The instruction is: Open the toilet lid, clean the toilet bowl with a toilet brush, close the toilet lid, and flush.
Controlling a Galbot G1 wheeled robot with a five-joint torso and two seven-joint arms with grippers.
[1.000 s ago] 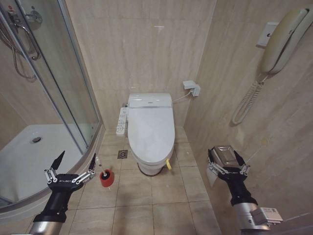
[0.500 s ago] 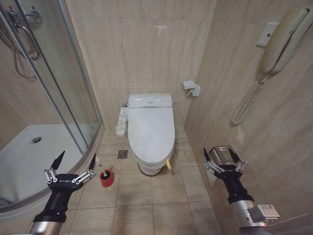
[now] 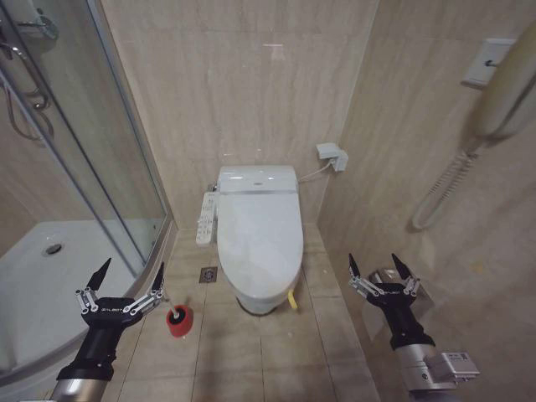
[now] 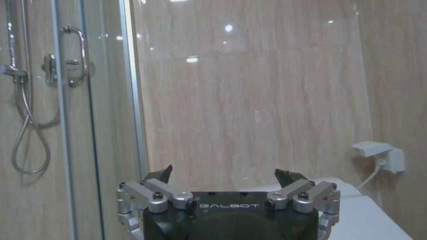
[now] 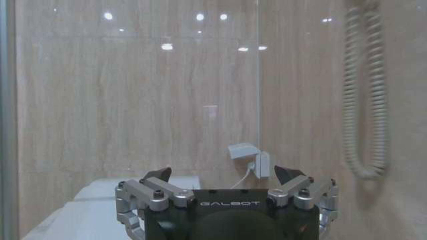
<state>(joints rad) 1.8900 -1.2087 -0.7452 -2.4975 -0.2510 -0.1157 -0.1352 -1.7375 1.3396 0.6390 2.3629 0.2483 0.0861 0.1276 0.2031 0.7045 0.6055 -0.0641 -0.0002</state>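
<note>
The toilet lid (image 3: 258, 239) lies shut over the toilet bowl (image 3: 260, 305), with a yellow cord loop (image 3: 291, 299) hanging at its front edge. A white button-panel arm (image 3: 205, 219) juts from the bowl's left side. The toilet brush (image 3: 173, 317) stands head-down in a small red holder cup (image 3: 180, 324) on the floor left of the bowl. My left gripper (image 3: 132, 266) hovers open just left of the brush, holding nothing. On the other side, my right gripper (image 3: 373, 261) is open near the right wall, apart from the toilet. The wrist views show the left gripper (image 4: 223, 172) and the right gripper (image 5: 221, 171) open and facing the back wall.
A glass shower enclosure (image 3: 100, 167) with a white shower tray (image 3: 50, 276) fills the left. A floor drain (image 3: 208, 274) lies beside the bowl. On the right wall hang a phone handset (image 3: 507, 92) and a metal box (image 3: 387, 275); a socket (image 3: 332, 155) sits behind the toilet.
The whole picture has shifted, so the camera has moved: the toilet looks nearer and the wall phone sits closer to the right edge. My right gripper has edged slightly left.
</note>
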